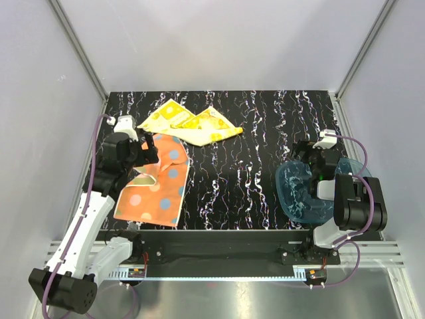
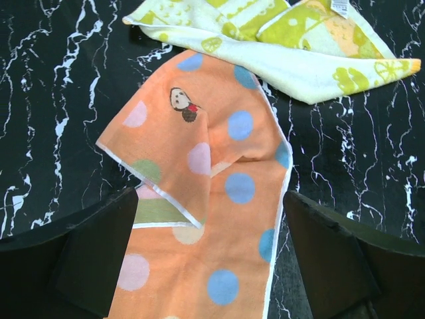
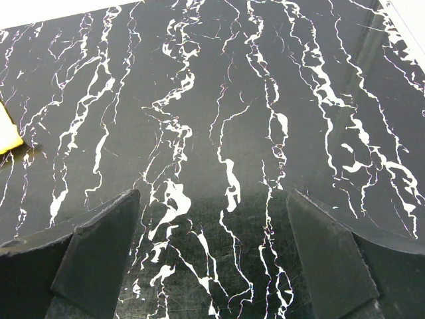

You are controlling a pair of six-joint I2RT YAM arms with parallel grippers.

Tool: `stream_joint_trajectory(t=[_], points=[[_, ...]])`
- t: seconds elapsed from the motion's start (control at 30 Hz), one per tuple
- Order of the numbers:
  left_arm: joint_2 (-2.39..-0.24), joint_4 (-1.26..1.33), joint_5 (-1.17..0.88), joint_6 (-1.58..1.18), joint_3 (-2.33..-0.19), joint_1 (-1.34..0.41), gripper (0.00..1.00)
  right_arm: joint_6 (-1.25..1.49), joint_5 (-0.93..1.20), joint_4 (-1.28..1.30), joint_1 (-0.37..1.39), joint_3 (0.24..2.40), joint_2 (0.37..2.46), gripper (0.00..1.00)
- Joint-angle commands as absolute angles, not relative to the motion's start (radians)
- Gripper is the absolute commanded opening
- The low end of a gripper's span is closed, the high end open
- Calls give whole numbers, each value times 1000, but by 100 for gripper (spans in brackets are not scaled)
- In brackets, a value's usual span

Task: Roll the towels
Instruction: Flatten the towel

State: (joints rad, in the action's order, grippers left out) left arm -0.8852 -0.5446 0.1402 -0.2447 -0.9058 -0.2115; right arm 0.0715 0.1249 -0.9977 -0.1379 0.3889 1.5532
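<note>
The orange polka-dot towel (image 1: 157,183) lies on the left of the black marbled table, its far left corner folded over. It fills the middle of the left wrist view (image 2: 212,199). The yellow patterned towel (image 1: 189,123) lies crumpled beyond it, touching its far edge, and shows at the top of the left wrist view (image 2: 279,40). My left gripper (image 1: 149,155) is open above the orange towel's far part, one finger on each side of the towel (image 2: 209,259), holding nothing. My right gripper (image 1: 307,159) is open and empty over bare table (image 3: 212,259), above the tray's far edge.
A translucent blue plastic tray (image 1: 299,193) sits at the right front under the right arm. White walls and metal frame posts enclose the table. A yellow towel corner (image 3: 6,136) shows at the left edge of the right wrist view.
</note>
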Motion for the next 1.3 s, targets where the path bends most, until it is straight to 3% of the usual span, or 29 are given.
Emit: stream_joint_trajectory(t=[0.0,0.4,0.53,0.83,1.0,1.27], points=[[-879,-517,181,-270,-917,-212,99,74,132,-993,-141,397,1548,100],[-854,-531,170,-261,-896,-210,99,74,132,-994,-141,399,1549,100],[-834,-514,244,-374,-864,-203,99,72,130,-988,-141,402,1551,100],[-900,-554,155,-325,-905,-181,99,68,89,-973,-123,405,1540,100],[-934,-598,175,-330,-922,-224,96,25,6,-471,-57,612,1416,100],[-974,-753,256,-382,-968,-374,94,37,66,-119,-17,846,1210,100]])
